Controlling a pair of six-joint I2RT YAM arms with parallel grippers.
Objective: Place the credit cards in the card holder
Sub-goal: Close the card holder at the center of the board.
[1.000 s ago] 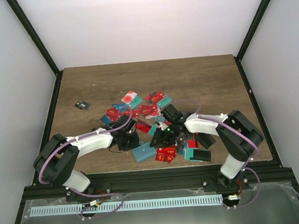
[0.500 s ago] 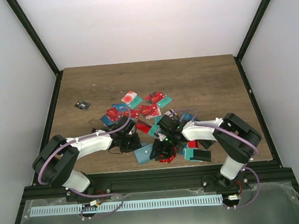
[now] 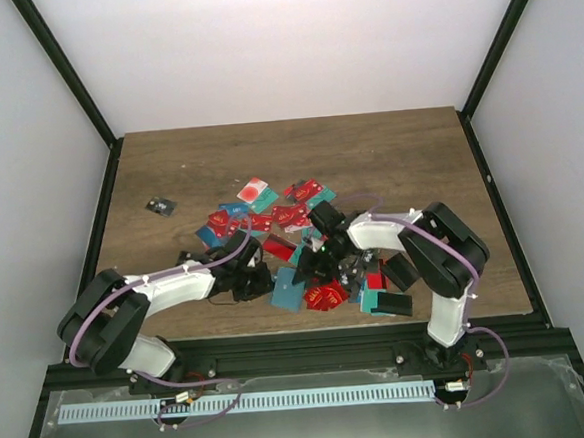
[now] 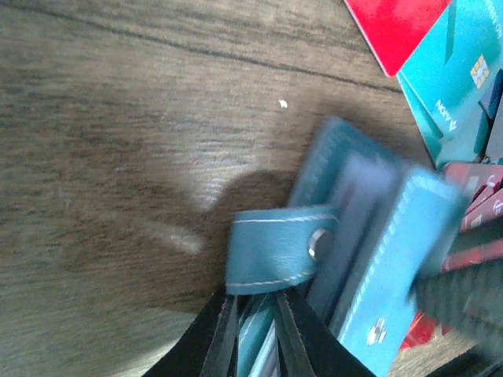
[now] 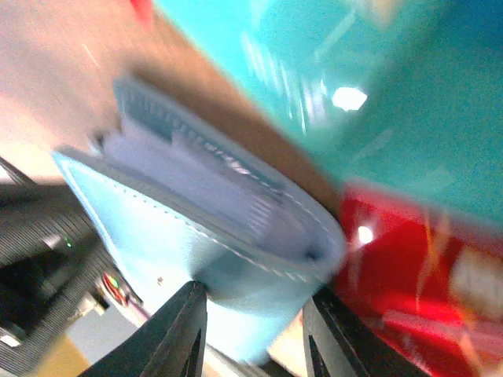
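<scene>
Card holder point(image 3: 289, 289): teal bifold wallet, lying on the wooden table point(image 3: 398, 151) near its front edge, between the two claws. It is partly spread, with inner pockets showing in the left wrist view. Its closure strap point(image 4: 275, 247), with a metal snap, curls over beside the left arm's fingers.

Left gripper point(image 4: 257, 306): on the holder's left side, jaws narrow and pinched on a teal leather edge of the holder just below the strap.

Right gripper point(image 5: 253, 297): on the holder's right side. Its two fingers point(image 5: 179, 330) stand either side of the holder's folded end, which fills the gap between them. The view is motion-blurred, so I cannot tell whether it is clamped or only bracketed.

Credit cards point(image 3: 272, 215): a loose heap, mostly red with some teal, spread behind the holder and to its right.
- One red card point(image 3: 328, 297) lies just right of the holder and is touching or overlapping it.
- In the left wrist view, a plain red card point(image 4: 393, 27) and a teal chip card point(image 4: 456, 63) lie beyond the holder, apart from it.

Black case point(image 3: 396, 304): right of the holder, past the red card.

Small black object point(image 3: 159, 206): well apart from the holder, behind it to the left. It is too small to identify.
</scene>
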